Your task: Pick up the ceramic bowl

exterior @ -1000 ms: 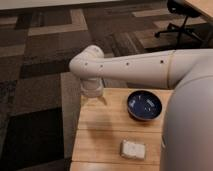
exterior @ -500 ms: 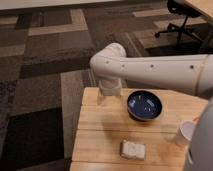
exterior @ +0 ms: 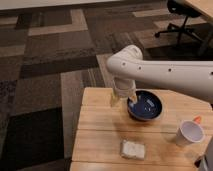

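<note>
Camera view shows my gripper (exterior: 124, 101) high above the rim of the ceramic bowl (exterior: 146, 106), on the side away from the paper cup (exterior: 190, 133). It looks spread, I think so the rim can go in between. The bowl sits flat on the wooden table (exterior: 100, 131). The cup and a white block (exterior: 133, 149) are well apart from the bowl, so they leave me room.

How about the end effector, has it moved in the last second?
Yes. The end effector moved right across the wooden table, from its far-left corner to the left rim of the ceramic bowl.
</note>
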